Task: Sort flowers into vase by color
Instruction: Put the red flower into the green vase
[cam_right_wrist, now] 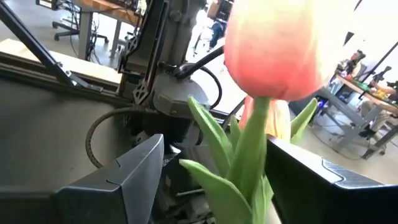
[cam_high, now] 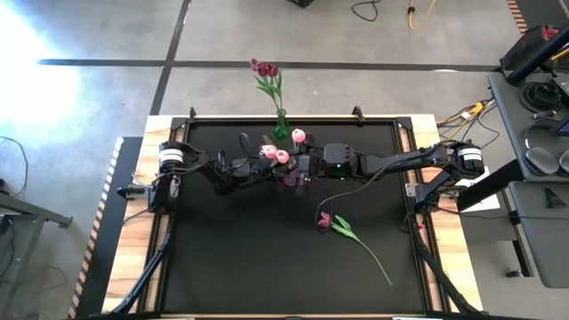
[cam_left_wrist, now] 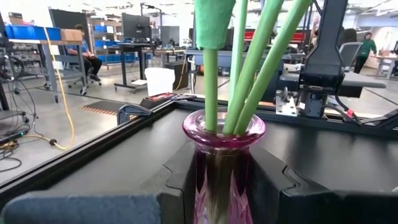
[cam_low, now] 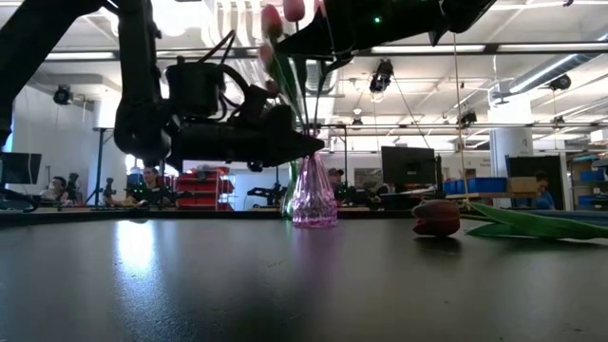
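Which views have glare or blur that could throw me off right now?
High view: strong glare on the floor at the upper left; the table reads clearly. Low view: backlit, arms silhouetted, ceiling lights reflected on the tabletop. Right wrist view: the pink tulip is close, soft, with a blown-out background. Left wrist view: the pink vase rim is sharp.

Pink tulips (cam_high: 283,156) on green stems (cam_left_wrist: 239,62) stand in a pink-purple glass vase (cam_low: 314,197), maroon tulips (cam_high: 264,68) in a green vase (cam_high: 281,125), on a black mat (cam_high: 231,258).
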Robot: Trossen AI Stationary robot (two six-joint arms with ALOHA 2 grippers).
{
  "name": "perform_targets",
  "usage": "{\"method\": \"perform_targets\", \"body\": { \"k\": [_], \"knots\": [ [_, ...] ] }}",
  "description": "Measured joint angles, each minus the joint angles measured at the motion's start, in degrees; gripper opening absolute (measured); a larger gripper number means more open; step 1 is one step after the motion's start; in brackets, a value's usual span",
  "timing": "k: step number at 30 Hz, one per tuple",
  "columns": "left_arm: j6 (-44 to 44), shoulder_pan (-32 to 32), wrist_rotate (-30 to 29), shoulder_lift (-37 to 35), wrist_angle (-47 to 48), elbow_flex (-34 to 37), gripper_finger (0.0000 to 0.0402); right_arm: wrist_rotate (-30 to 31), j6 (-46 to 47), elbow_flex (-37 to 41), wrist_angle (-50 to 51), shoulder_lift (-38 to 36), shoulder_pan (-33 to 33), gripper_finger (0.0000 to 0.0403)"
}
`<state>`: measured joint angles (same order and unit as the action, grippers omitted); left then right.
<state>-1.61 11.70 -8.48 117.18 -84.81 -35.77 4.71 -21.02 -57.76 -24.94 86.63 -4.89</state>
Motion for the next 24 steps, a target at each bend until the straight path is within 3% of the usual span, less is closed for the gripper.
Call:
{"method": "perform_targets", "body": {
  "k": [10, 16, 24],
  "knots": [
    [-0.7, 1.42, -0.01, -0.12, -2.82, 2.41, 0.0077, -0.26, -0.68, 0.0, 0.96, -0.3, 0.4, 0.0258],
    [-0.7, 1.54, -0.04, -0.12, -3.22, 2.67, 0.0077, -2.07, -1.39, 0.0, 6.39, -0.39, 0.63, 0.026],
    [-0.69, 1.65, -0.04, -0.12, -3.25, 2.82, 0.0077, -2.14, 6.65, 0.0, 9.43, -0.4, 0.63, 0.026]
  ]
}}
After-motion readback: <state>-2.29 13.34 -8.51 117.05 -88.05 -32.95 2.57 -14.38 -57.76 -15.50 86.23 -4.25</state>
